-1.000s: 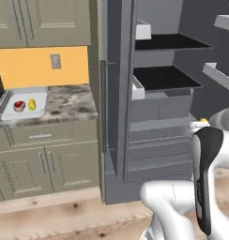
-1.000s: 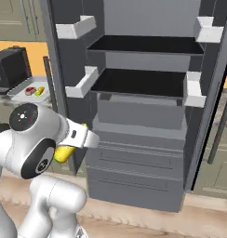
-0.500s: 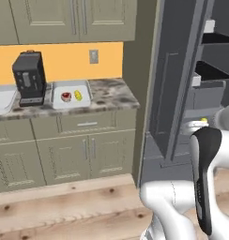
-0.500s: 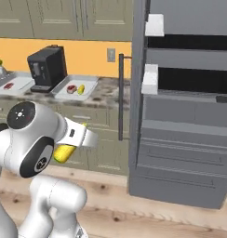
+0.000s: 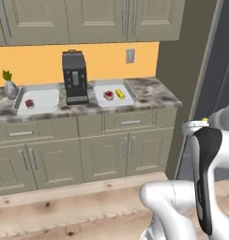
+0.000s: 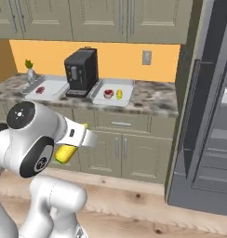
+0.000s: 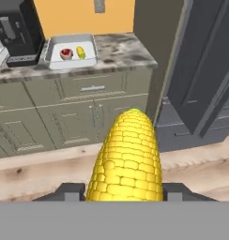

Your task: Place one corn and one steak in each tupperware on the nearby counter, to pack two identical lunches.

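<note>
My gripper (image 7: 125, 192) is shut on a yellow corn (image 7: 128, 159), which stands up large between the two dark fingertips. That held corn (image 6: 65, 152) also shows under the arm's hand, well short of the counter (image 5: 154, 93). On the counter, right of the coffee machine, the right tupperware (image 5: 107, 86) holds a red steak (image 5: 108, 95) and a corn (image 5: 120, 93). The left tupperware (image 5: 46, 98) holds a steak (image 5: 29, 103). The right tupperware (image 7: 72, 44) with its steak (image 7: 65, 54) and corn (image 7: 80, 52) sits far ahead at the upper left of the hand view.
A black coffee machine (image 5: 75, 77) stands between the two trays. A small vase with a plant (image 5: 10, 86) is at the counter's left end. The dark open fridge (image 6: 208, 130) rises at the right. Wooden floor lies between me and the cabinets.
The whole picture has shifted: the camera swung from the fridge shelves to the counter, bringing both trays into view. The corn stays in the gripper.
</note>
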Motion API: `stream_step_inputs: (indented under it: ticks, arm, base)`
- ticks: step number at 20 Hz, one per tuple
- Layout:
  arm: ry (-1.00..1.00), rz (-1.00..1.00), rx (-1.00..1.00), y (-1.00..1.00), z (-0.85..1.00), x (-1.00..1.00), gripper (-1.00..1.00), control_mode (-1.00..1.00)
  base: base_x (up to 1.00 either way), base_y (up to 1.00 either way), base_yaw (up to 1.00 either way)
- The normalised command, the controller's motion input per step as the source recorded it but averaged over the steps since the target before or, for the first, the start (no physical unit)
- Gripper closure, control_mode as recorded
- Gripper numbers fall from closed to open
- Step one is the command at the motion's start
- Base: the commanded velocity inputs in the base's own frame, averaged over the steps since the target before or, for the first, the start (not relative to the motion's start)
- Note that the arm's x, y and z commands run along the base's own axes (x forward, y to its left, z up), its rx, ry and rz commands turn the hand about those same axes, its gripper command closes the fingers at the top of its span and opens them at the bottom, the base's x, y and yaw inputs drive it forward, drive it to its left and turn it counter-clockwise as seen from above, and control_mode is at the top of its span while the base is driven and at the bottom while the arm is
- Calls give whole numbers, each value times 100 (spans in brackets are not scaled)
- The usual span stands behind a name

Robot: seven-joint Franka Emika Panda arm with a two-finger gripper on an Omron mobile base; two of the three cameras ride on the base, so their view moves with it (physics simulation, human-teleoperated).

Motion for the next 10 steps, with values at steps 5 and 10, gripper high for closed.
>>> stream_step_inputs:
  ticks: [5, 10]
  arm:
    - [0, 0, 0, 0, 0, 0, 100, 100]
    - [0, 0, 0, 0, 0, 0, 100, 100]
  base:
    - [80, 100, 1]
    - [71, 100, 1]
